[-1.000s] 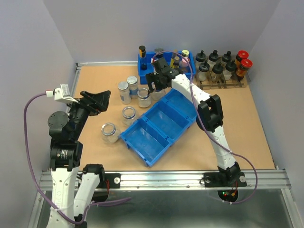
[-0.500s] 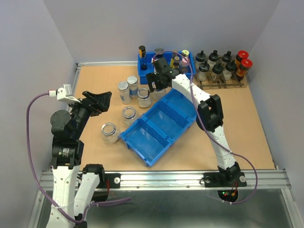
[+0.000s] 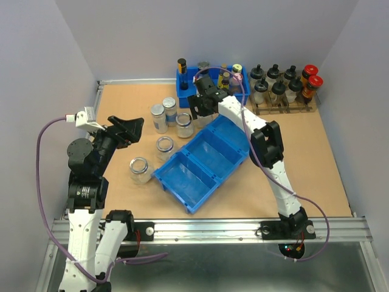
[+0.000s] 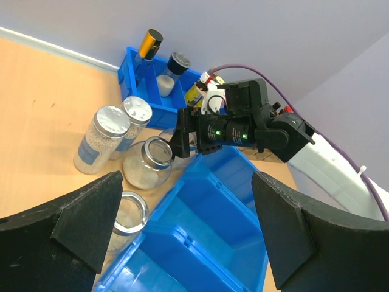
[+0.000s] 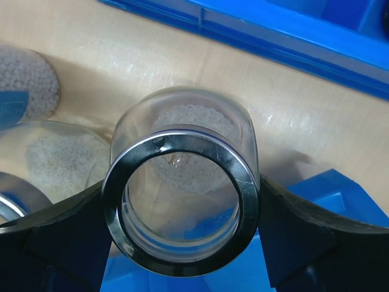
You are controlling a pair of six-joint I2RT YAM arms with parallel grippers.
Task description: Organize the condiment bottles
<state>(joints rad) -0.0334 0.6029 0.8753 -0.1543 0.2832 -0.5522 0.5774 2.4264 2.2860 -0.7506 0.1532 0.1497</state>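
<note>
My right gripper is shut on a clear open jar with white grains in it, one black finger on each side of its metal rim, by the far end of the blue bin. In the top view this gripper is at the bin's far left corner. Two silver-capped jars and three open jars stand left of the bin. My left gripper is open and empty, held above the table left of the jars, with the bin between its fingers in the wrist view.
A blue rack with small bottles stands at the back. A wooden rack of dark bottles with black and red caps is at the back right. The bin has three compartments and lies diagonally in the middle.
The left arm has shifted slightly. The right gripper has hardly moved and has just closed on the jar.
</note>
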